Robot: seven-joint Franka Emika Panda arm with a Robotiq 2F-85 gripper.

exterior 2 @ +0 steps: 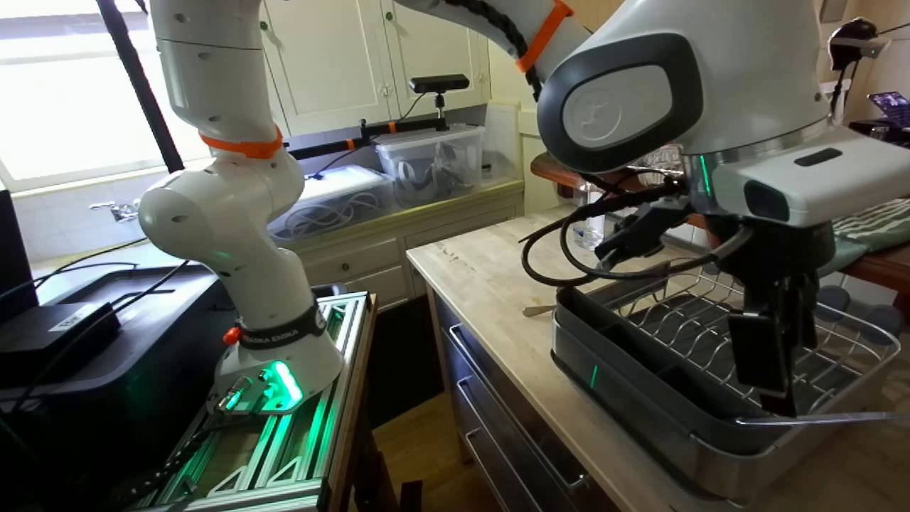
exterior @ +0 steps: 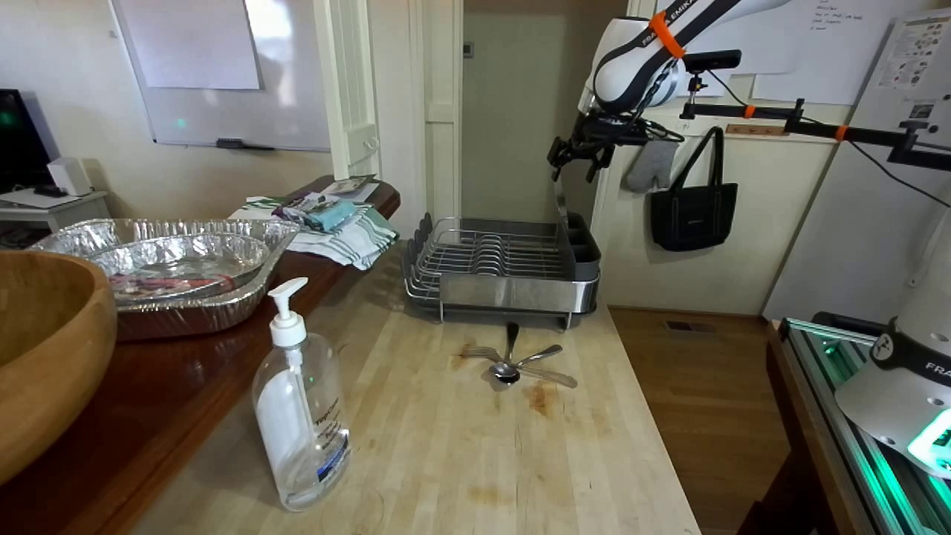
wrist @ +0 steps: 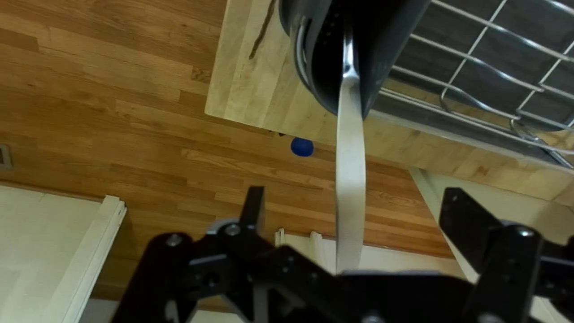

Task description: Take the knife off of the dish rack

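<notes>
The knife [wrist: 351, 157] is a long silvery strip whose lower end sits in the dark grey cutlery holder [wrist: 381, 58] of the dish rack. In an exterior view the knife [exterior: 561, 197] rises almost upright from the rack [exterior: 513, 293]. My gripper [wrist: 354, 195] is open, a black finger on either side of the knife, with gaps showing between. Above the holder, the gripper [exterior: 573, 174] points downward over the knife's upper end. How deep the knife reaches between the fingers is hard to tell. Its far tip is hidden behind the gripper's body in the wrist view.
A spoon [exterior: 506, 371] and other cutlery lie crossed on the wooden counter [exterior: 446, 446] before the rack. A soap pump bottle [exterior: 304, 416], foil trays [exterior: 223, 319], a wooden bowl [exterior: 52, 357] and towels [exterior: 349, 238] are nearby. Wooden floor [wrist: 134, 89] lies beyond the counter's edge.
</notes>
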